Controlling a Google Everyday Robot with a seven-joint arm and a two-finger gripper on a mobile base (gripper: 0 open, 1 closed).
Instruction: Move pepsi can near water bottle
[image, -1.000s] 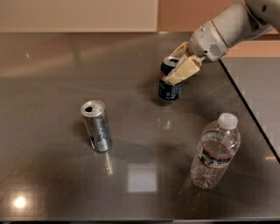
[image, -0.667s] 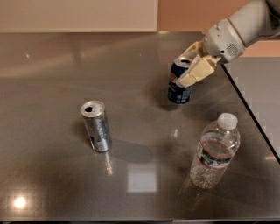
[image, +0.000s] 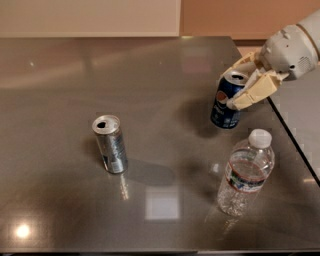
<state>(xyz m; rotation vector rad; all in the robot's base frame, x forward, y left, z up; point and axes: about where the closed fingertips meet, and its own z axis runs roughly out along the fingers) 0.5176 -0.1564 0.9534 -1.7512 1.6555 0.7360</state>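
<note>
- Now the gripper (image: 241, 84) is at the right side of the desk (image: 150, 75), and its fingers (image: 252, 92) are closed around the pepsi can (image: 225, 107).
- The pepsi can leans a little and is near the water bottle (image: 245, 175), behind it, not touching.
- A silver can (image: 110, 145) stands well apart, on the left.
</note>
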